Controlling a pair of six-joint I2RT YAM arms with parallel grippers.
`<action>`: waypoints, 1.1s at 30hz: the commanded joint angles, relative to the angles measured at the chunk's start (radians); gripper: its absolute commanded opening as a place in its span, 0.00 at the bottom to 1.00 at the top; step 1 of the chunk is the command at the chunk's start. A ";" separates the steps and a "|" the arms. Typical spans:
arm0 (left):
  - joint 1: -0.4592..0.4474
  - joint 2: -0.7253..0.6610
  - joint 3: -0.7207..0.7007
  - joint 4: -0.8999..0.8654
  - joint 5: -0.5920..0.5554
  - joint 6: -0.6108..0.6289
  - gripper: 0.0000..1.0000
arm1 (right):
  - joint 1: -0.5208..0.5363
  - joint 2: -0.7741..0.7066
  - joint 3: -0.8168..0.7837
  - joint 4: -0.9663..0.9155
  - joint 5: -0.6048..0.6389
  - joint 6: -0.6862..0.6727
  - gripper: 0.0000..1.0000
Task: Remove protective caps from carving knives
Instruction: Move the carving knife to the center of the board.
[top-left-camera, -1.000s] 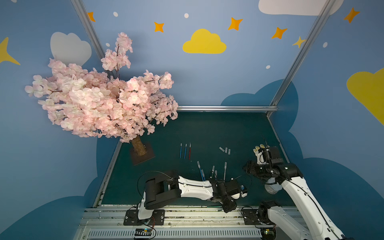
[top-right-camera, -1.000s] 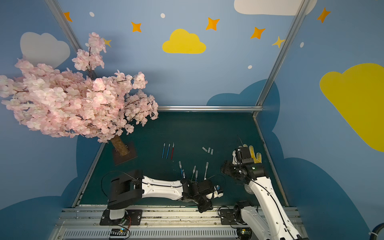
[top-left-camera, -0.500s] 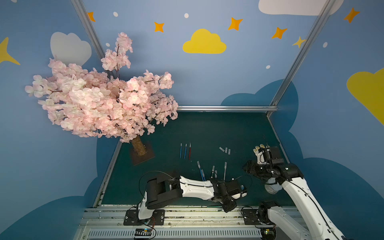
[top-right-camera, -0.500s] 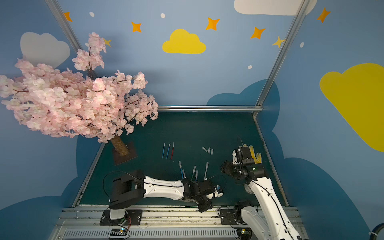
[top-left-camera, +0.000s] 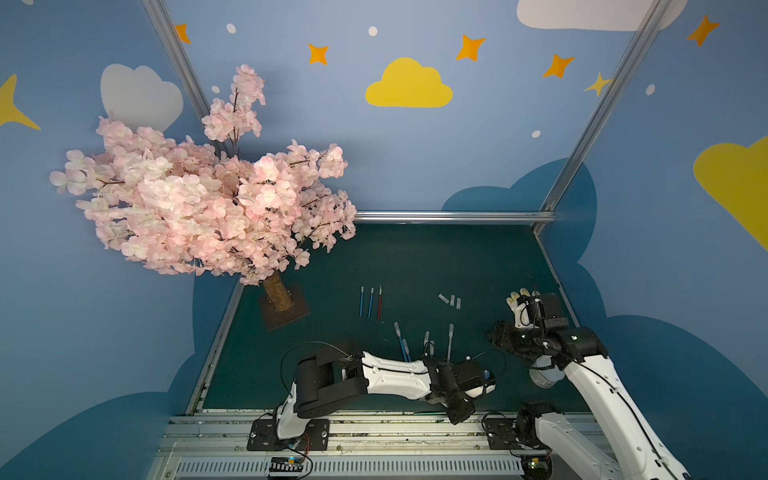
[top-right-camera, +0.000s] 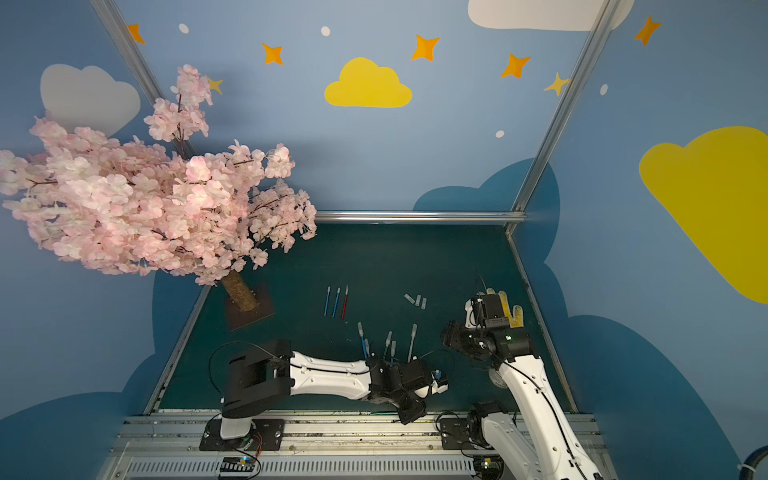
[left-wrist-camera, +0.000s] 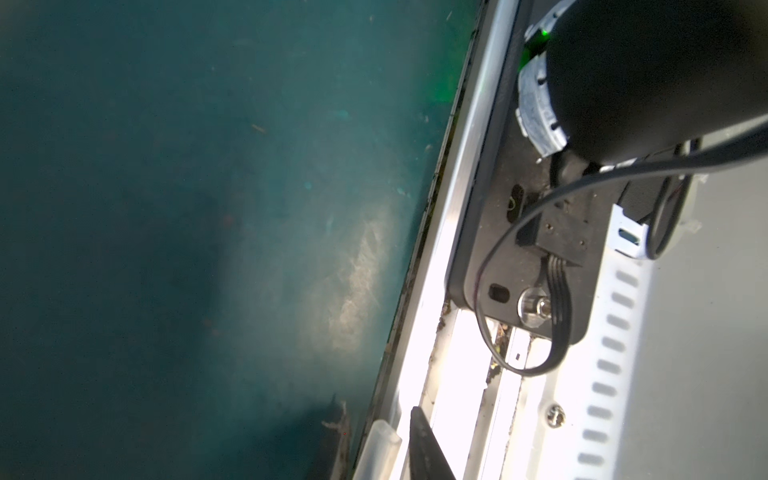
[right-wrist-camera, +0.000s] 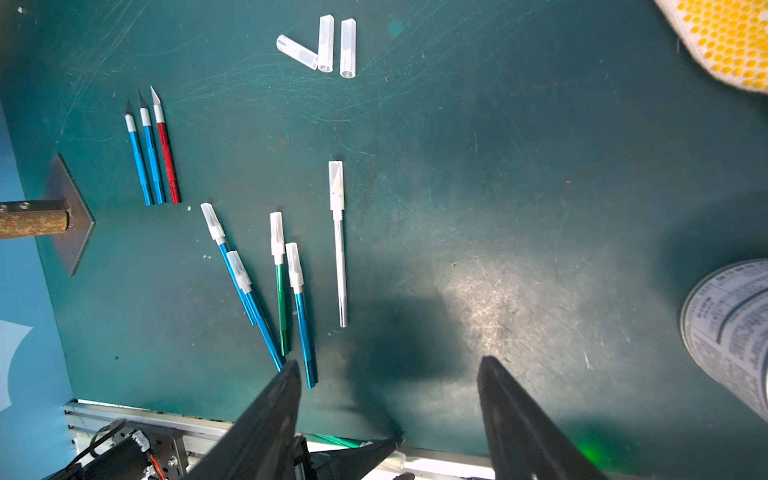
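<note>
Scuffed matt mat (right-wrist-camera: 498, 145), glossy metallic knives (right-wrist-camera: 151, 162), translucent plastic caps (right-wrist-camera: 348, 45)

Three bare knives (right-wrist-camera: 151, 153), two blue and one red, lay side by side with their blades uncovered. Well to their right, three loose caps (right-wrist-camera: 325, 45), translucent and stubby, sat close together. Nearer the front, five capped knives (right-wrist-camera: 280, 286) lay loosely fanned: three blue, one green, one whitish.

white arm links (top-left-camera: 395, 374), black joints (top-left-camera: 328, 382), black cables (left-wrist-camera: 559, 291)
</note>
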 joint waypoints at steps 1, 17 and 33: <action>-0.002 0.024 0.015 -0.033 -0.007 0.000 0.26 | -0.005 -0.012 0.013 0.004 -0.011 -0.011 0.68; -0.008 0.019 0.009 -0.043 -0.016 0.007 0.22 | -0.008 -0.014 0.014 0.006 -0.012 -0.013 0.67; -0.008 0.012 0.003 -0.044 -0.045 -0.009 0.15 | -0.012 -0.008 0.014 0.009 -0.017 -0.015 0.67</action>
